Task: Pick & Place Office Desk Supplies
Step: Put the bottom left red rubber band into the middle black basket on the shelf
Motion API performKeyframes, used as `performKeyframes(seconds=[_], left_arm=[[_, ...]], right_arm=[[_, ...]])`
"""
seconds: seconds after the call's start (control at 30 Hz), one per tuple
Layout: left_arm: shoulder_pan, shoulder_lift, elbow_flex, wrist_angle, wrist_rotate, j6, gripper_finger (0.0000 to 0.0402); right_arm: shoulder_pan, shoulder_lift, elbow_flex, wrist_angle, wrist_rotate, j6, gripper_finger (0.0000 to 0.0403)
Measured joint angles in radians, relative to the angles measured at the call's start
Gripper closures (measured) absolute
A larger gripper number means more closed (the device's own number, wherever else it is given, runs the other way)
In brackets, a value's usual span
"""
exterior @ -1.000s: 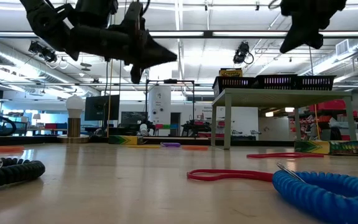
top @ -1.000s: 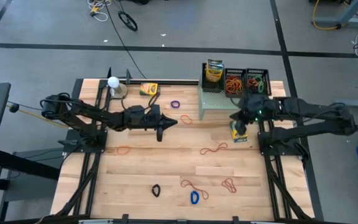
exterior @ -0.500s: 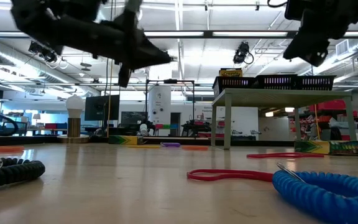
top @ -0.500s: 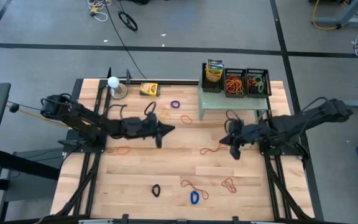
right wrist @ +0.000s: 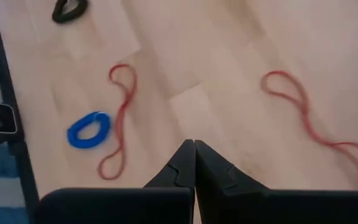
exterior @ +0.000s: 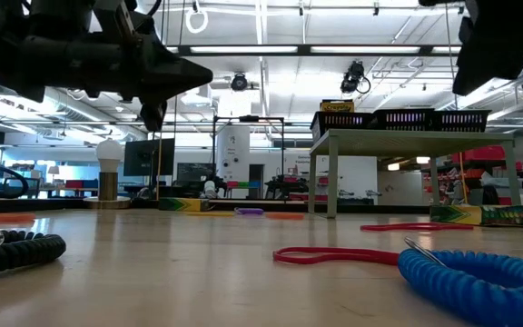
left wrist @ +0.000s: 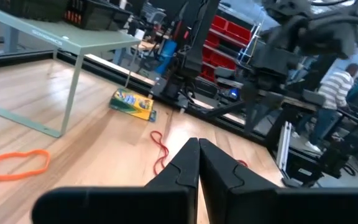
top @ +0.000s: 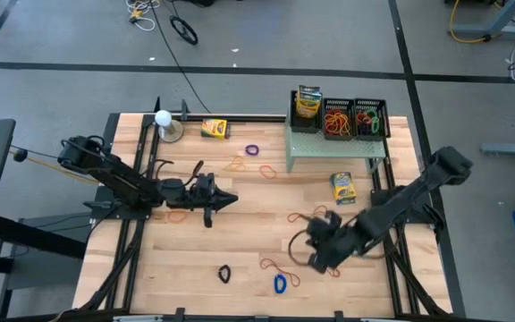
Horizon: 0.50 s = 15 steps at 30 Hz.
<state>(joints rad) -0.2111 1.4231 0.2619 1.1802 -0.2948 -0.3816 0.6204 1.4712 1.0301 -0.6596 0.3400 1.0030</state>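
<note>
Pressed tip to tip, empty: right gripper point(right wrist: 194, 146) hanging low over the near-right part of the wooden table point(top: 195, 250), above a long red rubber-band loop point(right wrist: 118, 121), with a blue coiled loop point(right wrist: 89, 129) just beside that and a black loop point(right wrist: 69, 9) farther off. Same closed, empty state on the left gripper point(left wrist: 197, 146), held above the table's left-centre, pointing across toward a crayon box point(left wrist: 132, 104) lying flat near one leg of the pale green shelf point(left wrist: 73, 43). Orange rubber band point(left wrist: 16, 163) flat on the boards near that leg too. From above: second crayon box point(top: 214, 128) at the far edge, near a white ball on a stand point(top: 163, 118); purple loop point(top: 252, 149) between it and the shelf. On the shelf, black mesh trays point(top: 354, 117) side by side, filled with orange and mixed bands, and a third crayon box point(top: 308, 102) standing upright at their left. Light plank surface, scattered with more red loops. Beyond the table, grey floor crossed by dark tape lines, cables trailing; at table height, an open workshop hall with ceiling ducts and red storage bins point(left wrist: 229, 34), and a person in a striped shirt point(left wrist: 333, 84) standing far off.
</note>
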Motion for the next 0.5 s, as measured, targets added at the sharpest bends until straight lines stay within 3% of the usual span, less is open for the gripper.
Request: performKeyframes(seconds=[0.2, 0.5], left_arm=[[0.001, 0.0, 0.0, -0.005, 0.007, -0.021, 0.0389], [0.002, 0.002, 0.0, -0.026, 0.007, -0.038, 0.0389]], right_arm=[[0.077, 0.162, 0.15, -0.019, -0.006, 0.101, 0.0393], [0.113, 0.389, 0.232, 0.109, -0.054, 0.047, 0.0311]])
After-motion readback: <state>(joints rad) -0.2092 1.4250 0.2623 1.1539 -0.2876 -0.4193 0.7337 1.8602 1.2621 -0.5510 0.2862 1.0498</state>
